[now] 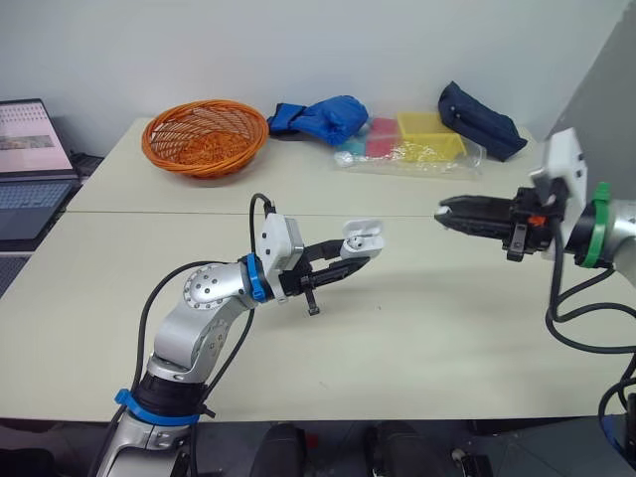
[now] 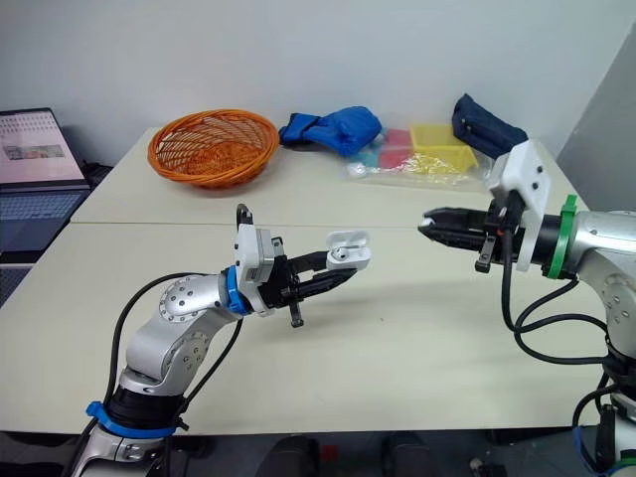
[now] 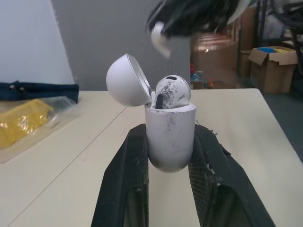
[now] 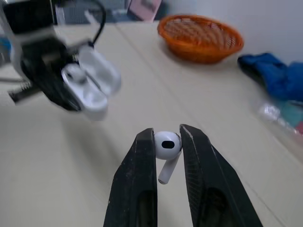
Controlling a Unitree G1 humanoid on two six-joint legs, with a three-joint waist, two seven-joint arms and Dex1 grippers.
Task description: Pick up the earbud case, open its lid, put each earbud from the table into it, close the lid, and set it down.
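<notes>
- Clamped with the left gripper [image 1: 366, 254] around the earbud case [image 1: 362, 235], held up off the table [image 1: 397, 328].
- Kept its lid [image 3: 128, 79] swung open, with one earbud [image 3: 173, 91] seated inside.
- Pinched a second earbud [image 4: 166, 144] in the right gripper [image 2: 427, 221], near the case but apart from it.
- Noted at the far edge an orange basket [image 1: 205, 136].

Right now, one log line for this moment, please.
left hand: holds case, lid open, one earbud inside | right hand: holds other earbud, apart from case
</notes>
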